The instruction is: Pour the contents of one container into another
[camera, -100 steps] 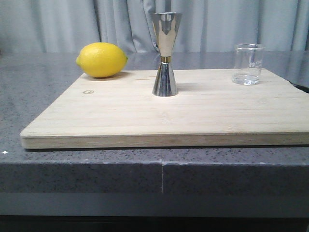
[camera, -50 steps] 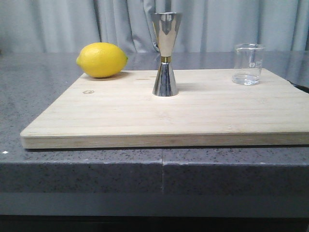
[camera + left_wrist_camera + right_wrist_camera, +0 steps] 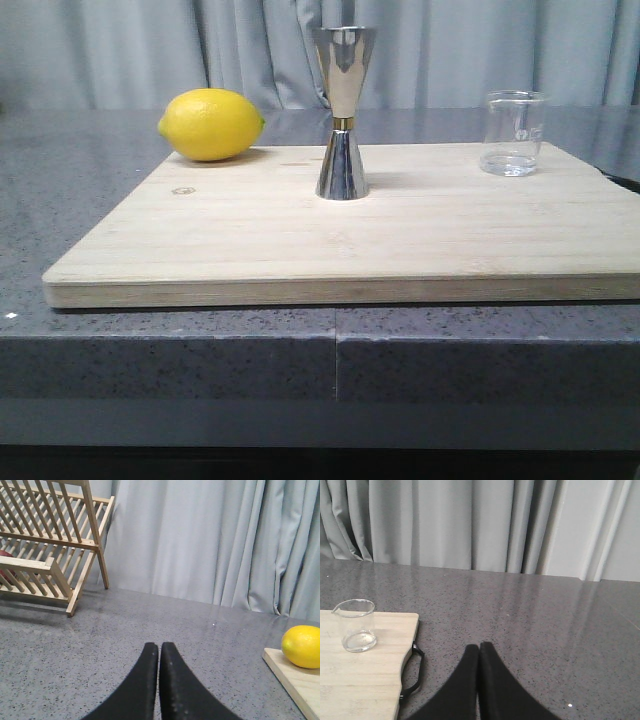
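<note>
The small clear glass beaker (image 3: pixel 514 133) stands upright at the back right of the wooden cutting board (image 3: pixel 380 240); it also shows in the right wrist view (image 3: pixel 355 625). The taller steel jigger (image 3: pixel 343 112) with a gold waist band stands upright at the board's back middle. Neither arm shows in the front view. My left gripper (image 3: pixel 159 646) is shut and empty over the grey counter, left of the board. My right gripper (image 3: pixel 479 646) is shut and empty over the counter, right of the board and apart from the beaker.
A yellow lemon (image 3: pixel 211 123) lies at the board's back left corner, also in the left wrist view (image 3: pixel 301 646). A wooden dish rack (image 3: pixel 47 545) stands on the counter far left. The board has a black handle (image 3: pixel 414 672) on its right end. Grey curtains hang behind.
</note>
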